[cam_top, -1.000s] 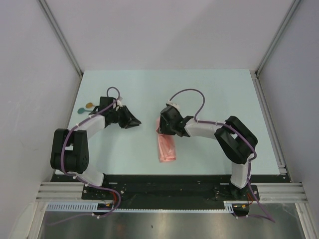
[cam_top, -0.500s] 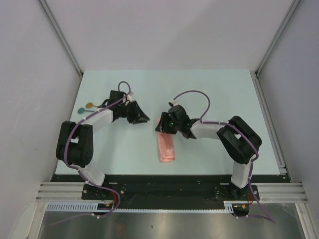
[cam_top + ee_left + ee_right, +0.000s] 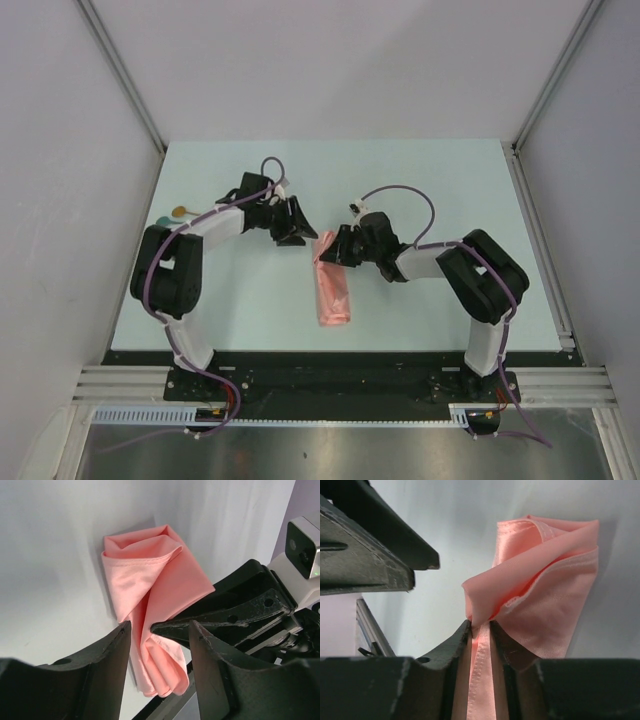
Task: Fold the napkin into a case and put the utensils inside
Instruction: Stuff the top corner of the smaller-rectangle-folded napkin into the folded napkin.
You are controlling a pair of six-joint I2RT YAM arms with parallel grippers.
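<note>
Pale mint counter between grey walls carries the napkin (image 3: pixel 335 292), which lies a little left of the middle and nearer the near edge than the far one. It is already folded into a narrow layered strip running from far to near. The folding looks largely done, though this is a judgement from its shape.

At the strip's far end the right gripper (image 3: pixel 333 252) has its jaws closed on the hemmed edge of an upper layer. The right wrist view shows that layer raised off the rest of the cloth (image 3: pixel 540 575), as if to open a mouth.

The left gripper (image 3: pixel 302 228) hangs just beside that same far end with its jaws apart. As far as the left wrist view shows, it grips nothing.

The utensils (image 3: pixel 172 215) lie well apart from the cloth, close to the left edge. Both spoons have yet to be fetched and slid inside.

Whether the layers form a real pocket cannot be told. The strip's near end is cut off in the right wrist view only. The spoon handles are too small to make out and lie close by the left arm.
</note>
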